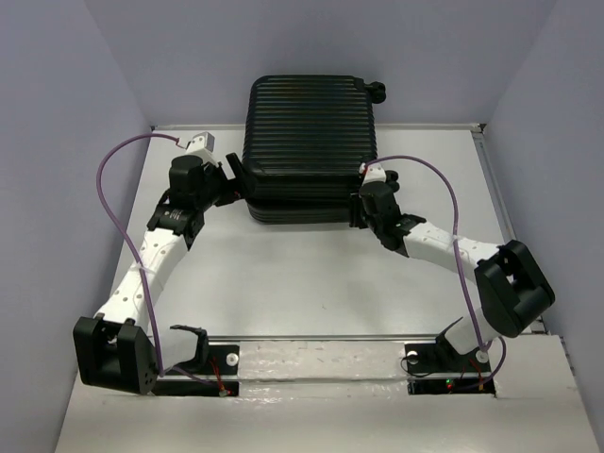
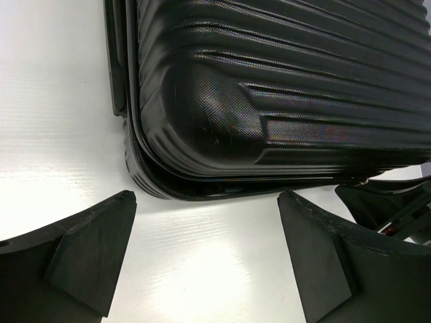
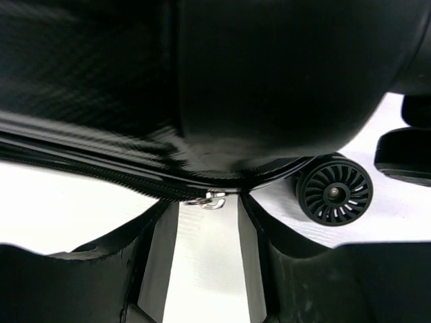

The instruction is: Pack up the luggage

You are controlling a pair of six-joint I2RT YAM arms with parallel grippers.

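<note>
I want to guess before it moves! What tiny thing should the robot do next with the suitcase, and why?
Probably ease the right pincer forward and pinch the silver zipper pull: it hangs right between the open jaws, on the luggage seam.

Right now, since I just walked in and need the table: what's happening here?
The black luggage lies on the table, lid down. The left claw hangs open at its near-left corner; the right claw is open at the zipper pull, beside a wheel, apparently about to zip it.
</note>
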